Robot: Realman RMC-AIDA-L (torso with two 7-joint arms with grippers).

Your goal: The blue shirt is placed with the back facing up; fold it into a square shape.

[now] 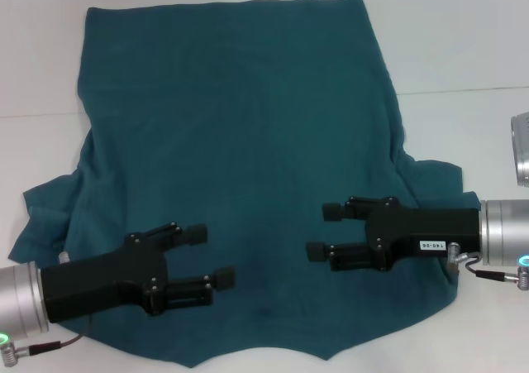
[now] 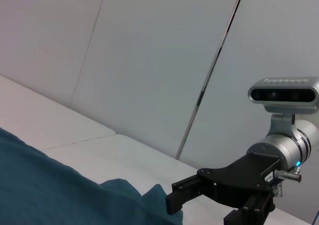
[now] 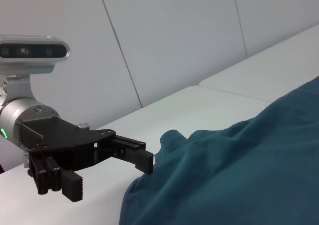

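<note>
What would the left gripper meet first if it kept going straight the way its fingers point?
Probably the right gripper: the open left gripper points across the blue shirt toward it, though heights are unclear.

A white table with a seam line, and pale wall panels behind it

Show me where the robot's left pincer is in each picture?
Head view: the left pincer is at the lower left, open, over the blue shirt.
Left wrist view: not in it; the pincer there is the right pincer.
Right wrist view: the left pincer is at the lower left, beside the shirt's edge.
Shared landmark: the blue shirt.
</note>
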